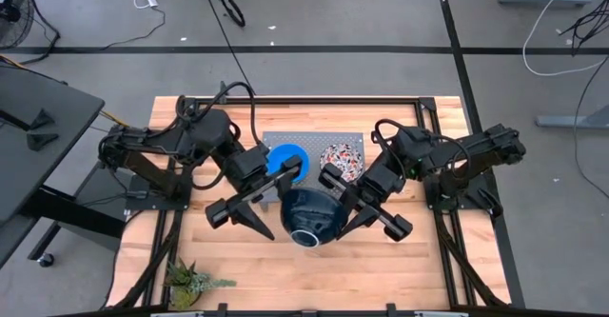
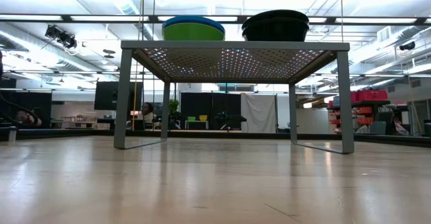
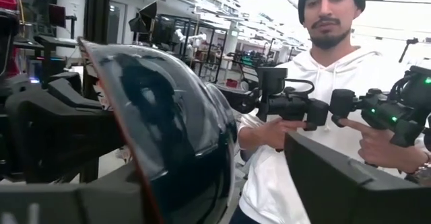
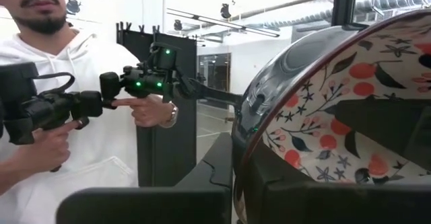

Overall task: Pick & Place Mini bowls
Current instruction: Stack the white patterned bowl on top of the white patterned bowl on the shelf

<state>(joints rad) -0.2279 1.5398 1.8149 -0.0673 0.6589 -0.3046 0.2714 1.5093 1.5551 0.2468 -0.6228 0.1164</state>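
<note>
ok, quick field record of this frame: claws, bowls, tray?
left claw: open, around the held bowl
right claw: shut on the held bowl's rim
held bowl: dark outside, floral inside, tipped, between the claws
tray: bright blue bowl stacked on green bowl; floral bowl beside them
plant: table corner, untouched

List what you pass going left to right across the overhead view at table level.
Small green plant → left gripper → bright blue bowl → dark blue bowl → patterned white bowl → right gripper.
</note>
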